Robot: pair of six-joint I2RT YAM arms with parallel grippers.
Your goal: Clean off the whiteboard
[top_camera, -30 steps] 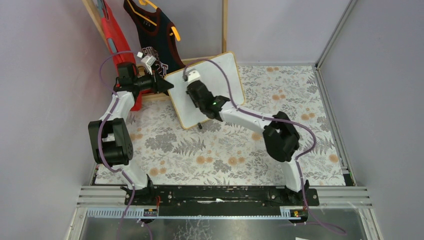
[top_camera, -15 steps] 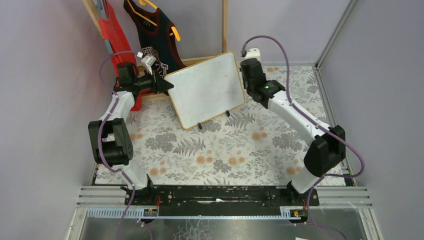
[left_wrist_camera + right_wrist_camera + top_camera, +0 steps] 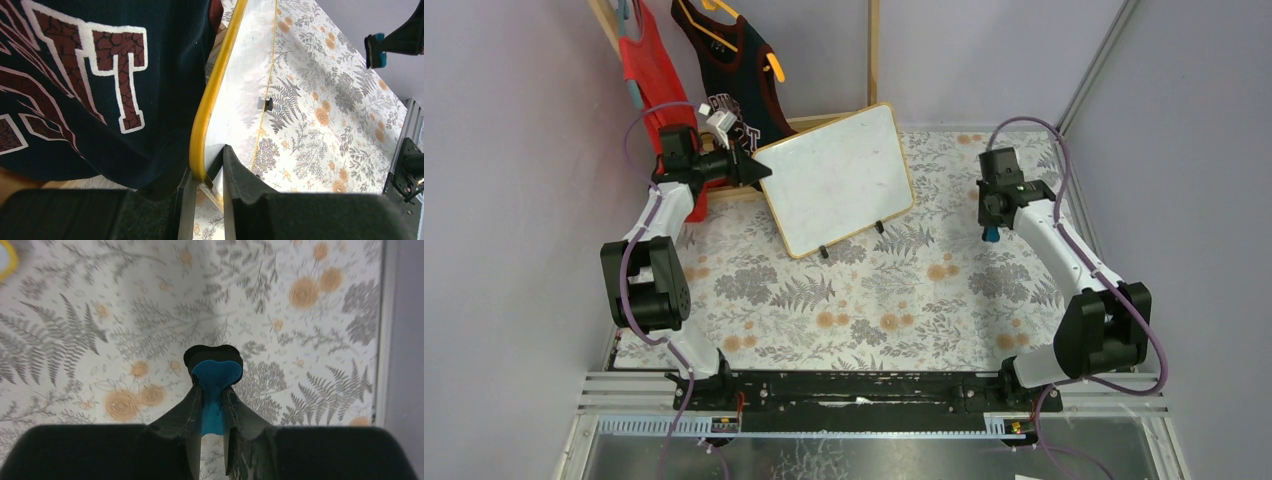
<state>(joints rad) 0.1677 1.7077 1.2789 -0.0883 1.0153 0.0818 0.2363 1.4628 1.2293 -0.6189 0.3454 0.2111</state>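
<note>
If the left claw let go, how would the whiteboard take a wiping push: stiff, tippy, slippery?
Probably stiff: the whiteboard looks flat though the left claw pinches only one edge. Likely tippy: it stands on two small black feet. Its glossy face is probably slippery.

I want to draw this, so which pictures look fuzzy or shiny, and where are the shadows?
Top view: sharp and evenly lit. Left wrist view: the left claw is a dark close-up blur, and the glossy whiteboard mirrors the flowery cloth. Right wrist view: the right claw and its blue pad look a bit soft, with a faint shadow on the cloth above them.
</note>
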